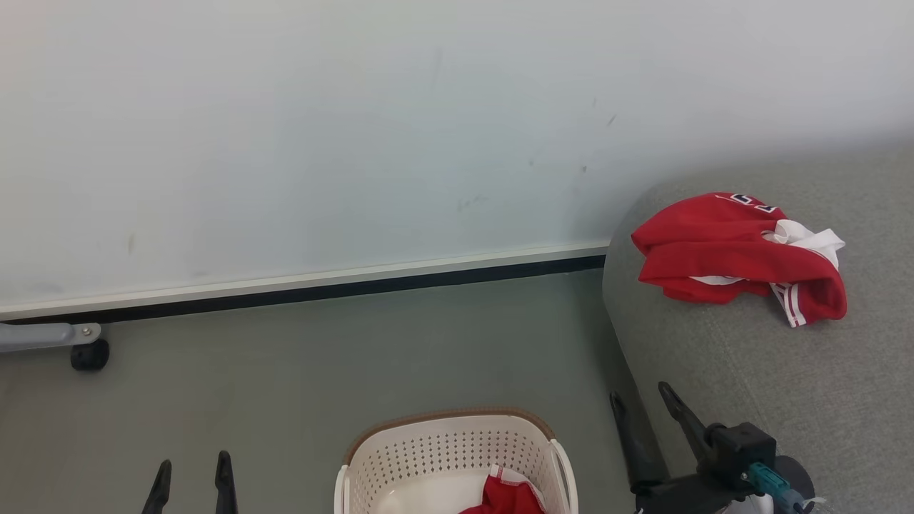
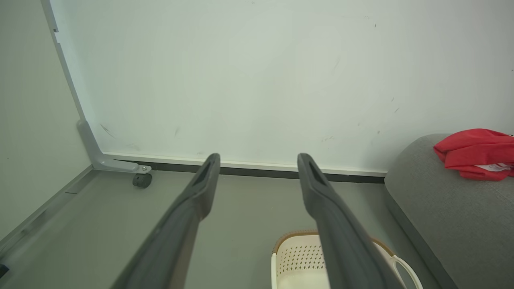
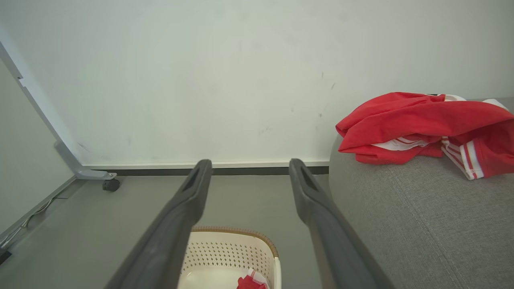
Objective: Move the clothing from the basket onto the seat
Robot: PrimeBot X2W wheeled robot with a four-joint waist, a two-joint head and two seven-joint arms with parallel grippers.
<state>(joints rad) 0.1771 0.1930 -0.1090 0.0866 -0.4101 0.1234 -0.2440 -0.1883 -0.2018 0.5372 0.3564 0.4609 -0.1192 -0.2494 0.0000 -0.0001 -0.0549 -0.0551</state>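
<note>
One red sports garment (image 1: 735,257) with white striped trim lies crumpled on the grey sofa (image 1: 821,371), near its rounded end by the wall. Another red piece (image 1: 508,497) lies inside the cream laundry basket (image 1: 443,446), which stands on the grey floor (image 1: 285,385) just beside the sofa's end. The left gripper (image 1: 195,460) hangs above the floor, left of the basket, its jaws wide and empty. The right gripper (image 1: 640,391) hangs at the sofa's edge, right of the basket, jaws likewise wide apart, holding nothing. A black caster (image 1: 90,355) sits at the foot of the pale wall (image 1: 357,143).
</note>
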